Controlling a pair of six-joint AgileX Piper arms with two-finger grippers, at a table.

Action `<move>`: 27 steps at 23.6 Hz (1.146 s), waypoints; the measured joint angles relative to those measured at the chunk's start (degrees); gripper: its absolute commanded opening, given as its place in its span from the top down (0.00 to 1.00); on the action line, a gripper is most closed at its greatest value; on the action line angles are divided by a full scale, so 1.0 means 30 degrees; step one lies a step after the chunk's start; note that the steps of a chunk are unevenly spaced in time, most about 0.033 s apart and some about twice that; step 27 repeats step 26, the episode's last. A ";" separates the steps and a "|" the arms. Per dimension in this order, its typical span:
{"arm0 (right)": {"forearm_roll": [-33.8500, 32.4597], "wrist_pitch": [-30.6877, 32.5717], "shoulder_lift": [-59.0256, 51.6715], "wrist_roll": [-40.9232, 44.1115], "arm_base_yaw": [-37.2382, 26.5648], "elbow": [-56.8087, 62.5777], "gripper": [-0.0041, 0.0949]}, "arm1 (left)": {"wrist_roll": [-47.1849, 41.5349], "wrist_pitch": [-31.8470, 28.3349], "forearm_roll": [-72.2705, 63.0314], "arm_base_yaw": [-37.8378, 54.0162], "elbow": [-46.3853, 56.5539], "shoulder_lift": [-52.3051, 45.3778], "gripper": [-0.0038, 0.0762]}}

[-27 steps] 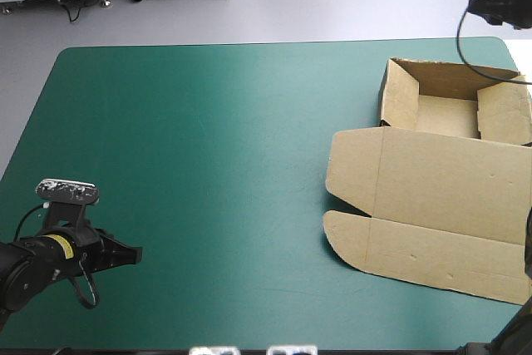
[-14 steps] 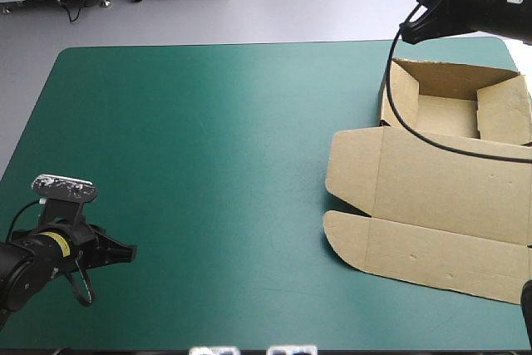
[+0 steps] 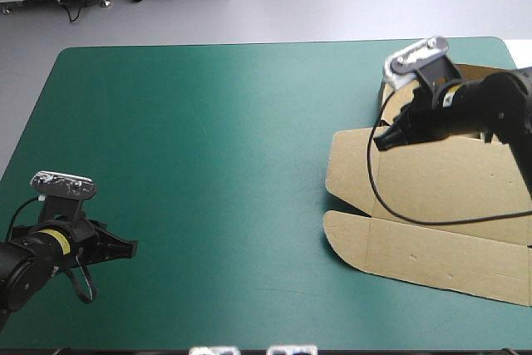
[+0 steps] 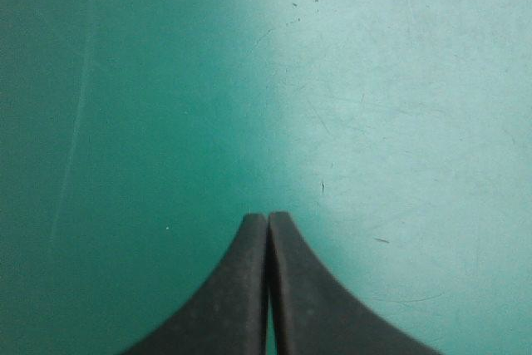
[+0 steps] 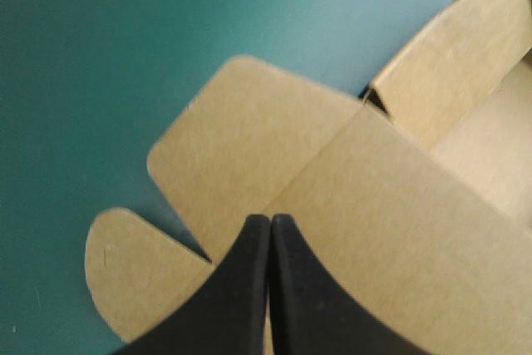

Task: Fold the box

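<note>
The brown box [image 3: 440, 205] lies at the table's right side as an open tray with its lid spread flat toward the front. Its raised walls stand at the far right [image 3: 397, 93]. My right gripper [image 3: 381, 144] hovers over the lid's left part, fingers shut in a point with nothing between them. In the right wrist view the shut right gripper [image 5: 270, 219] sits above the lid [image 5: 366, 205], with the rounded side flaps [image 5: 137, 276] ahead and the tray's wall [image 5: 453, 64] beside. My left gripper [image 3: 131, 248] is shut over bare teal-green cover near the front left; its fingers [image 4: 268, 219] meet, empty.
The teal-green cover [image 3: 208, 139] stretches wide between the two arms. The table's far edge [image 3: 274, 41] borders grey floor. The box's right part runs past the table's right edge.
My right arm has swung in from beyond the far right corner and come down over the lid. Its fingers went from apart to shut. The left arm has barely shifted.
</note>
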 measured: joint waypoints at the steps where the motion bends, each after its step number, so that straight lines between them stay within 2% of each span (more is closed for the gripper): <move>1: -0.0135 0.0000 -0.0308 0.0003 0.0000 0.0866 0.98 | 0.0000 0.0000 0.0000 0.0000 0.0000 0.0000 0.96; 3: -0.0416 0.0000 -0.1719 0.0286 0.0000 0.4539 0.98 | 0.0000 0.0000 0.0000 0.0000 0.0000 0.0000 0.96; 9: -0.0472 -0.0135 -0.4840 0.0854 0.0000 0.9868 0.98 | -0.0005 0.0242 0.0000 0.0000 0.0000 0.0000 0.96; 18: -0.0472 -0.0739 -0.8507 0.1849 0.0000 1.3303 0.98 | -0.0005 -0.0102 -0.0017 0.0000 0.0000 -0.0227 0.96; 27: -0.1030 -0.1389 -0.9214 0.2539 0.0000 1.3728 0.98 | 0.0012 0.0183 -0.0866 0.0000 0.0000 -0.0351 0.96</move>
